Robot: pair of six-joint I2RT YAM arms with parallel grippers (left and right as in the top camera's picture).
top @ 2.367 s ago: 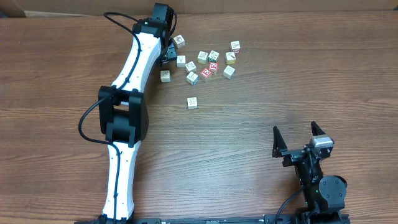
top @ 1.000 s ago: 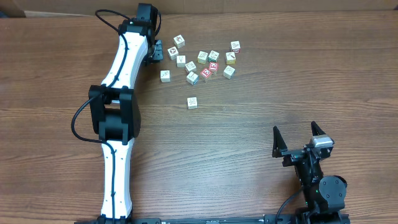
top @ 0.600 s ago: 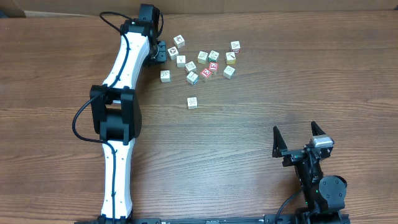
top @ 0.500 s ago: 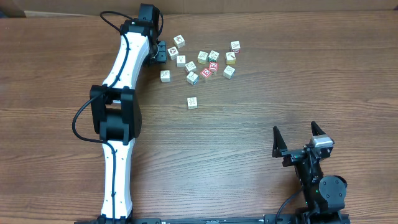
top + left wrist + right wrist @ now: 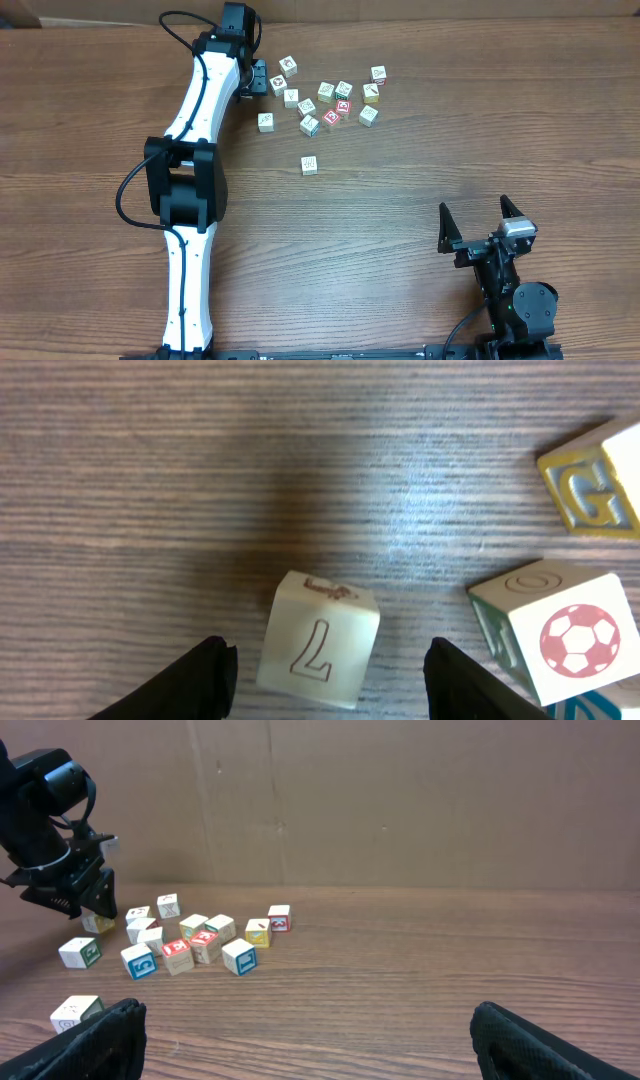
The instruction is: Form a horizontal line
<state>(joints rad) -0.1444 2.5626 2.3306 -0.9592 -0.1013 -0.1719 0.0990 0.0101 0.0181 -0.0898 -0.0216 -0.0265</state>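
No straight row of touching cubes shows; the small cream picture cubes lie scattered at the back of the table, among them two red-faced ones [image 5: 343,106]. My left gripper [image 5: 256,80] is open at the left edge of the cluster. In the left wrist view its fingers [image 5: 328,665] straddle a cream cube marked "7" [image 5: 318,645] that rests on the table, with gaps on both sides. My right gripper [image 5: 484,222] is open and empty near the front right; it also shows in the right wrist view [image 5: 320,1050].
A soccer-ball cube [image 5: 565,640] and a "G" cube [image 5: 590,490] lie to the right of the left fingers. One lone cube [image 5: 310,165] sits apart, nearer the middle. A brown cardboard wall [image 5: 400,800] stands behind the table.
The left gripper has drawn back to the left from the cluster, uncovering a cube by its fingers. In the last second it has hardly moved. The right arm is still.
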